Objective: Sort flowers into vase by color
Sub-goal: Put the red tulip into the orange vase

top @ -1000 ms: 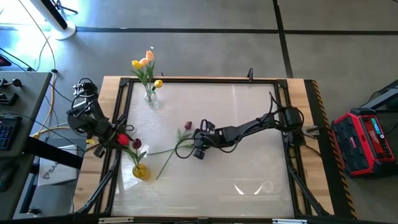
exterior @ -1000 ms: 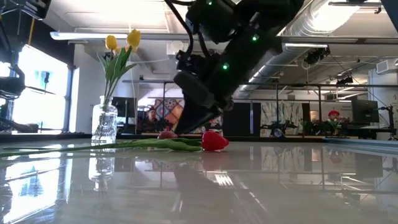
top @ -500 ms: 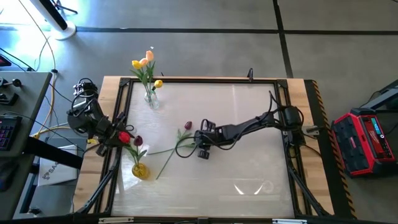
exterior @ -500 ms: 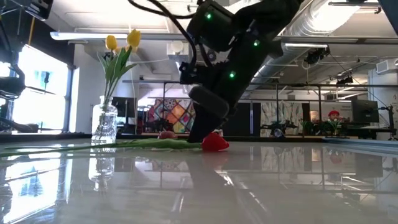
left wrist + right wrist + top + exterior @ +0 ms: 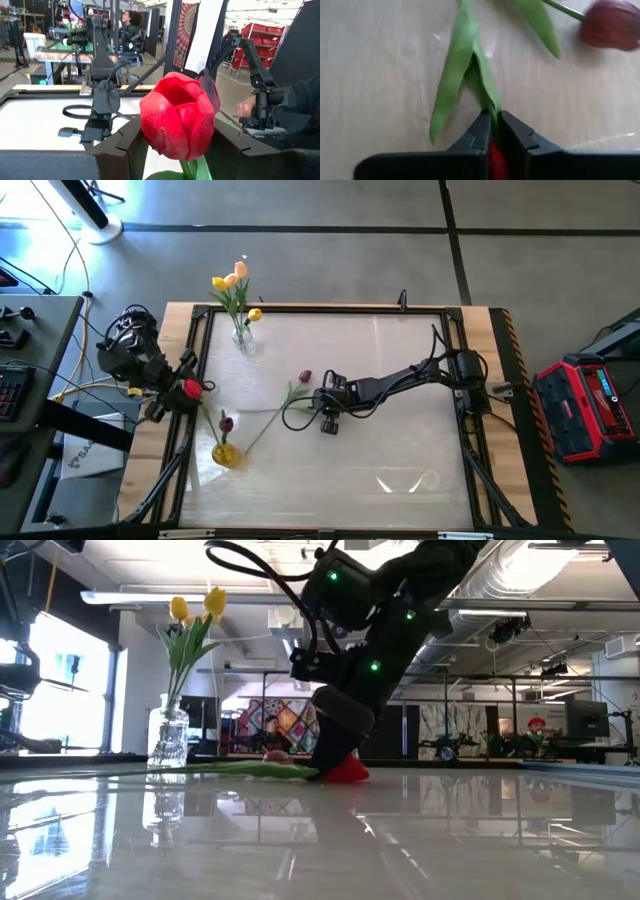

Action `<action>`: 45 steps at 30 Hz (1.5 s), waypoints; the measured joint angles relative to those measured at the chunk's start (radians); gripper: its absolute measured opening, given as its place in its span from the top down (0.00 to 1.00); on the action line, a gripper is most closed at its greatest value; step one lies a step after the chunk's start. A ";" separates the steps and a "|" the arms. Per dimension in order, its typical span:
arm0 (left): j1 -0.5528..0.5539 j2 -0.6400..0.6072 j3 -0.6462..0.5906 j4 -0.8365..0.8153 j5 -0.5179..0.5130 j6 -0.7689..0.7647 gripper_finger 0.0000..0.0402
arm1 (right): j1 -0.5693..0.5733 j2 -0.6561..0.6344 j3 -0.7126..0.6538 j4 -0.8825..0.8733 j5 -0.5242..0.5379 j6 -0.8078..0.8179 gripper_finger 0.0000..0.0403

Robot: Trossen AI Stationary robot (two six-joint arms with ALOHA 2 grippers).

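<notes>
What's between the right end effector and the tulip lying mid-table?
Nothing visible. The right end effector is pinched on the lying tulip's green leaves. A maroon tulip lies across it.

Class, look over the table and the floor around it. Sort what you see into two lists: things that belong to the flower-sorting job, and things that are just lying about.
Part of the job:
- red tulip in the left gripper
- tulip under the right gripper
- maroon tulip lying on the table
- clear vase of yellow tulips
- yellow vase with a maroon tulip

Just lying about:
- red case on the floor
- keyboard
</notes>
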 joint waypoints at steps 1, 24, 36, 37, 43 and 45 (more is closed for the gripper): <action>0.000 0.000 0.003 0.002 0.000 0.001 0.62 | 0.000 0.000 0.000 -0.001 -0.003 -0.003 0.96; 0.000 0.148 -0.062 0.046 0.207 -0.041 0.42 | 0.000 0.000 0.000 -0.007 -0.020 -0.023 1.00; 0.000 0.225 0.201 -0.148 0.190 -0.019 0.31 | 0.000 0.000 0.002 -0.034 -0.051 -0.023 1.00; 0.000 0.232 0.222 -0.157 0.159 -0.009 0.31 | 0.000 0.000 0.002 -0.036 -0.052 -0.023 1.00; 0.000 0.266 0.311 -0.164 -0.029 0.028 0.31 | 0.030 0.005 0.099 -0.244 -0.016 -0.082 1.00; 0.000 0.277 0.323 -0.164 -0.060 0.046 0.31 | 0.044 0.008 0.165 -0.379 0.019 -0.101 1.00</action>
